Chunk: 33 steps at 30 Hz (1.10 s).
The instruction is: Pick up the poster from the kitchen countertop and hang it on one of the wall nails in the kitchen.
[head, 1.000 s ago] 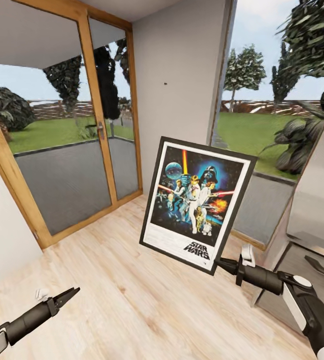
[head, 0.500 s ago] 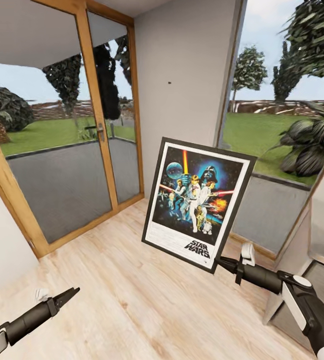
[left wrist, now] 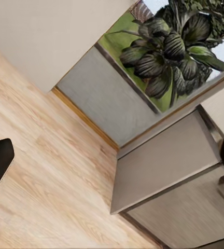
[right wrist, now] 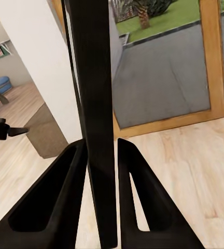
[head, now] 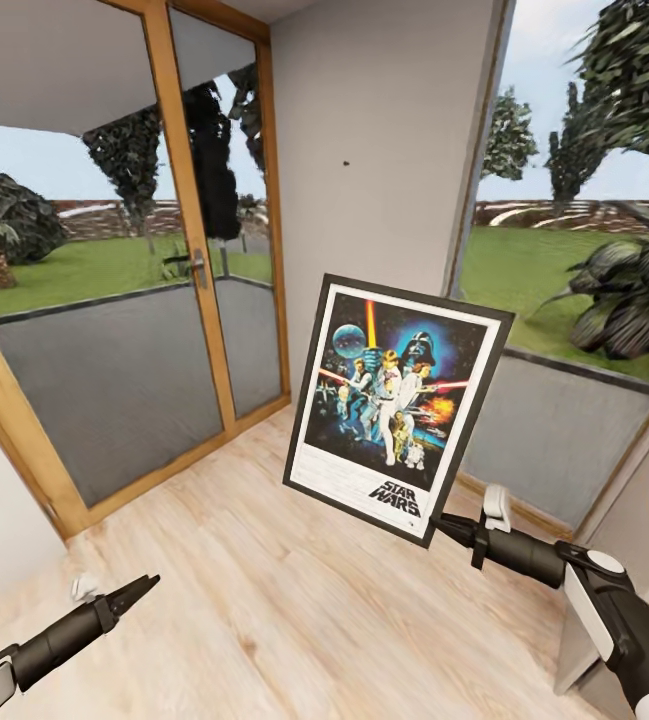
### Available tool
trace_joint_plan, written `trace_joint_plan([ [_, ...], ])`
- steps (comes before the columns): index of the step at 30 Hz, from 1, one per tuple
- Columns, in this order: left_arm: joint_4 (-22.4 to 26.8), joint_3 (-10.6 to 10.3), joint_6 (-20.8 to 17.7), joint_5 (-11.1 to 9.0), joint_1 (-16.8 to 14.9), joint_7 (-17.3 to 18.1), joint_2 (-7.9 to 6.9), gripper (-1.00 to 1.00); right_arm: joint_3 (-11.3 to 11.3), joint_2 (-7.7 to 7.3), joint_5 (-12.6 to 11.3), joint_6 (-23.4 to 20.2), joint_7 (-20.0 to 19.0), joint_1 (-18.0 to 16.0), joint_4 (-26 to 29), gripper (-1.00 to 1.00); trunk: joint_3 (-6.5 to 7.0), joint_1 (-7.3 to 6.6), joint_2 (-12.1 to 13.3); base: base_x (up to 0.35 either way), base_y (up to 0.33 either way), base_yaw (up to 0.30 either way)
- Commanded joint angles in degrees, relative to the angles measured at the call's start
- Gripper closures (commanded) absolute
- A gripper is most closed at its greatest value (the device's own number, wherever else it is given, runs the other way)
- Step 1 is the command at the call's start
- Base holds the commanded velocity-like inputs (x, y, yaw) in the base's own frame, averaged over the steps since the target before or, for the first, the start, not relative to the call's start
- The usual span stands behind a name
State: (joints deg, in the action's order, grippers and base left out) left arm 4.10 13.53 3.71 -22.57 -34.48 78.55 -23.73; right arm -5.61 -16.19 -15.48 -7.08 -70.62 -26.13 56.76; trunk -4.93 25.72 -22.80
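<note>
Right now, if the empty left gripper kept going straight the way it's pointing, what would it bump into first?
Probably nothing soon. The left gripper points forward over bare wooden floor. The poster hangs well to its right. Farther on stands the grey wall, though depth is hard to judge.

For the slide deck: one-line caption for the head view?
Right gripper holds the black-framed Star Wars poster by its lower corner, facing the pale grey wall's tiny dark nail.

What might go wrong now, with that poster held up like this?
The right gripper pinches the poster only at its bottom corner, tilted, so it might swing or slip out. The nail is a tiny speck well above the poster's top edge, so hooking the frame on it may easily miss.
</note>
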Motion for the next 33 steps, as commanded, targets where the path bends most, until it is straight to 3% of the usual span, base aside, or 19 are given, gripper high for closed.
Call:
trace_joint_plan([
  [1, -0.1, 0.4, 0.4, 0.4, -0.1, 0.1, 0.0, -1.0, 0.0, -0.01, -0.3, -0.7, -0.3, -0.1, 0.0, 1.0, -0.13, 0.07, -0.1, 0.303, 0.212, 0.0],
  [13, 0.0, 0.4, 0.3, 0.4, -0.1, 0.1, 0.0, -1.0, 0.0, 0.02, -0.3, -0.7, -0.3, -0.1, 0.0, 1.0, -0.06, 0.07, -0.1, 0.29, 0.231, -0.033],
  [23, 0.0, 0.4, 0.3, 0.4, -0.1, 0.1, 0.0, -1.0, 0.1, 0.02, -0.3, -0.7, -0.3, 0.0, 0.0, 1.0, 0.33, 0.07, -0.1, 0.267, 0.24, -0.257],
  [33, 0.0, 0.4, 0.4, 0.4, -0.1, 0.2, 0.0, -1.0, 0.1, 0.02, -0.3, -0.7, -0.3, 0.0, 0.9, 1.0, 0.7, 0.07, -0.1, 0.095, 0.085, -0.267],
])
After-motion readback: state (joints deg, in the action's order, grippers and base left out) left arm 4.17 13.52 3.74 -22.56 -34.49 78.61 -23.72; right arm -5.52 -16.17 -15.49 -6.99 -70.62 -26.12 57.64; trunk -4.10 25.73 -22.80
